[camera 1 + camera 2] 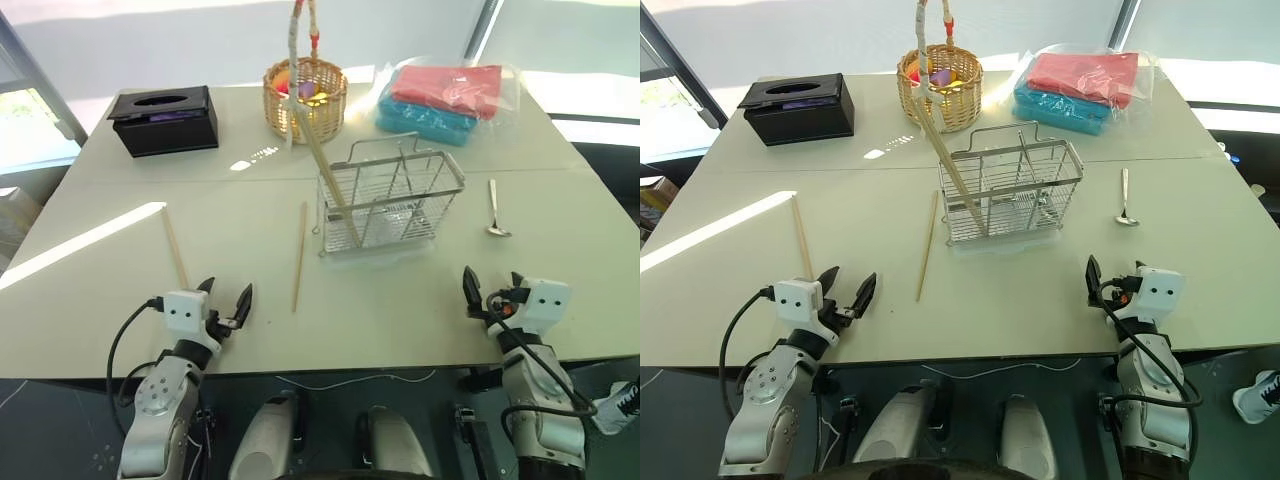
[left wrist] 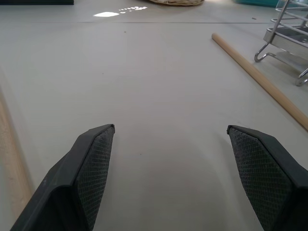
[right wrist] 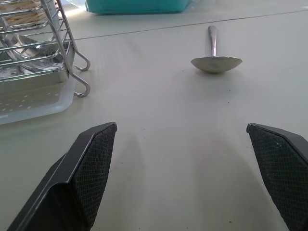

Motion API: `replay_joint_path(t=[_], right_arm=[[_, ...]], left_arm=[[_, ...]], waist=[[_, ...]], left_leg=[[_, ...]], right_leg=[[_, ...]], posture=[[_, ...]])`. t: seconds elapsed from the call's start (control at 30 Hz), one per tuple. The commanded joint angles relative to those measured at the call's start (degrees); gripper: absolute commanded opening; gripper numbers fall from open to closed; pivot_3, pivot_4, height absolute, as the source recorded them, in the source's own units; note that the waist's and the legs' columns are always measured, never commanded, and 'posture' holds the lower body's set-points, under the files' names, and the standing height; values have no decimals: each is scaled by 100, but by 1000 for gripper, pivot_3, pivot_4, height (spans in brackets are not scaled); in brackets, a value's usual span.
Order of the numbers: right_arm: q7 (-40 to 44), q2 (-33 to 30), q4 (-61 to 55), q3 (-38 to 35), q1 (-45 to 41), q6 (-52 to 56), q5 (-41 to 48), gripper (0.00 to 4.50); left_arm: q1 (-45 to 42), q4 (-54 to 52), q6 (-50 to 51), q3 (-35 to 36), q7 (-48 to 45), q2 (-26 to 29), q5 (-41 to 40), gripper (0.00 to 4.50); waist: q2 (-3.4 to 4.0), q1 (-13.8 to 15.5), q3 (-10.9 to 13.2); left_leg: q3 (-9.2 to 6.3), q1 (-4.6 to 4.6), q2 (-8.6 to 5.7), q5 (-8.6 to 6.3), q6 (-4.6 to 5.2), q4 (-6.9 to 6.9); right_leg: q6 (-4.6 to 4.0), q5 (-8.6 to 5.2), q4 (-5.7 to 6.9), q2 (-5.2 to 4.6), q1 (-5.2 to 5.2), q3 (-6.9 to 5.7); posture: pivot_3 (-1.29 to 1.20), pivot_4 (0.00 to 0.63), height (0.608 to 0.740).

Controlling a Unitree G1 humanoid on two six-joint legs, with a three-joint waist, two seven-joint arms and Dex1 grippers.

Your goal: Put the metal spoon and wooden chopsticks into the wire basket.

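On the near edge of the table [image 1: 90, 330], the left gripper [image 1: 226, 302] and the right gripper [image 1: 491, 290] are both waiting spread wide and empty. One of the wooden chopsticks [image 1: 299, 256] is already leaning in the wire basket [image 1: 390, 205], two are lying flat to its left, and the metal spoon [image 1: 495, 211] is lying just to its right. I think each gripper should be coming down low over the middle of its slim piece, so it is not sliding away.

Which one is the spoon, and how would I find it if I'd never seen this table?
Start at the wire basket standing in the middle of the table. Beside it, on the robot's right, the metal spoon lies flat and alone, its bowl towards the robot. It is the only shiny silver piece lying loose; the other loose things are long tan wooden chopsticks on the basket's other side.
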Motion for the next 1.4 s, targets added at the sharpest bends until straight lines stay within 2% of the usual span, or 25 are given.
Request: replay_joint_path(t=[0.03, 0.77, 1.07, 1.2, 1.4], right_arm=[[-20, -44, -58, -94, -17, -127, -23, 4500], [-3, -64, 22, -85, -86, -137, -20, 4500], [46, -90, 155, -65, -216, -171, -25, 4500], [86, -138, 259, -78, -328, -183, -23, 4500], [87, -190, 371, -123, -458, -21, 87, 4500]], left_arm=[[-28, -37, -48, 10, 36, 29, 57, 3949], [-32, -96, -105, 30, 16, 50, 15, 3949], [-173, -793, 357, 282, -138, 424, -377, 3949], [-428, -1331, 1104, 649, -497, 893, -1300, 3949], [-1243, -1746, 2679, 1236, -1451, 2605, -2896, 3949]], waist=[[0, 0, 0], [-3, 0, -3], [-4, -5, -6], [-4, -8, -6], [-3, -13, -7]], left_leg=[[0, 0, 0, 0, 0, 0], [1, 2, 0, 0, 0, 0], [1, 3, 0, 0, 0, 0], [1, 4, 0, 0, 0, 0], [1, 8, 0, 5, -6, 0]], right_leg=[[0, 0, 0, 0, 0, 0], [0, 1, 1, 0, 1, 0], [-2, 2, 2, 1, 1, 0], [-3, 2, 3, 3, 1, 0], [-8, 4, 7, 7, 2, 1]], posture=[[0, 150, 740], [0, 150, 740], [0, 150, 740], [0, 150, 740], [0, 150, 740]])
